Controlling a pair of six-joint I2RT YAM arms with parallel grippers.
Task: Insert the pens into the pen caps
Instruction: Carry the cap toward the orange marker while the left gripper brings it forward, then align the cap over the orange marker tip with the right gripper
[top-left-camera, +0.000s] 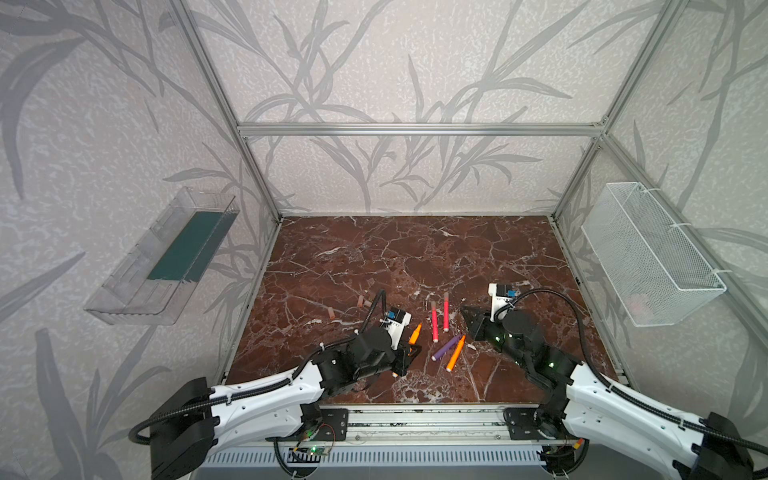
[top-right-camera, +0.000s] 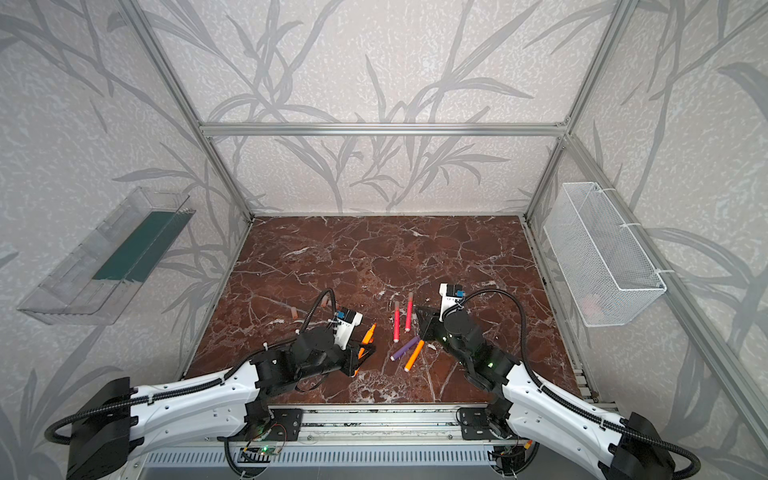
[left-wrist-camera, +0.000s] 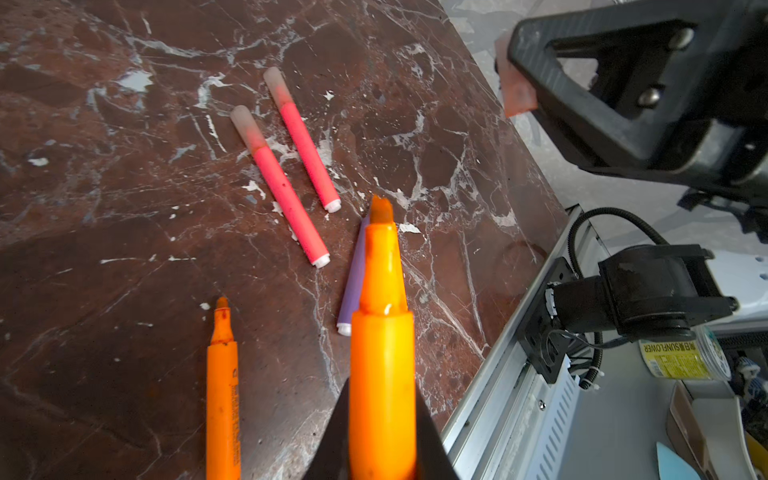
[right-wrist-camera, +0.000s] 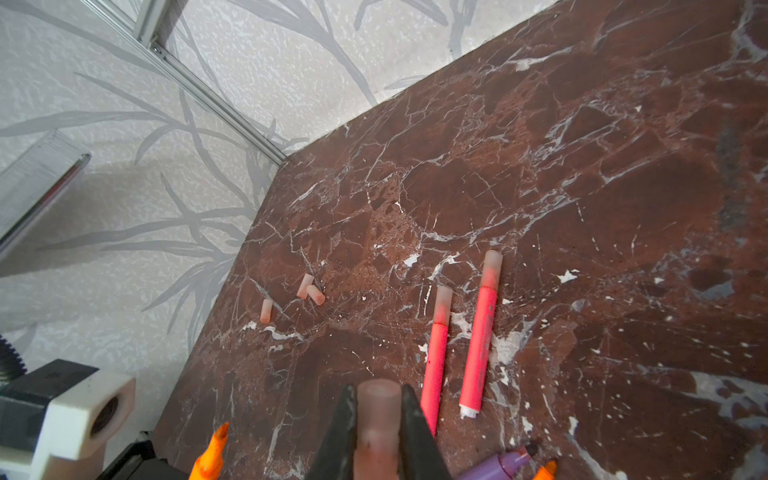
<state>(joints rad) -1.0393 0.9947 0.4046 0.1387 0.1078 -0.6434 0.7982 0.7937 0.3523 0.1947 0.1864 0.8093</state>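
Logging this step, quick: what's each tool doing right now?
The left tool is closed, holding an orange pen.
The right tool is closed, holding a pen cap.

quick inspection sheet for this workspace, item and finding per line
surface: brown marble table, white veins
job's things: two pink pens capped; purple pen, two orange pens uncapped on table; three loose caps
clutter: nothing seen
grippers: left gripper shut on third orange pen; right gripper shut on cap
cables: black conduit loops above each arm
surroundings: clear tray left wall, mesh basket right wall
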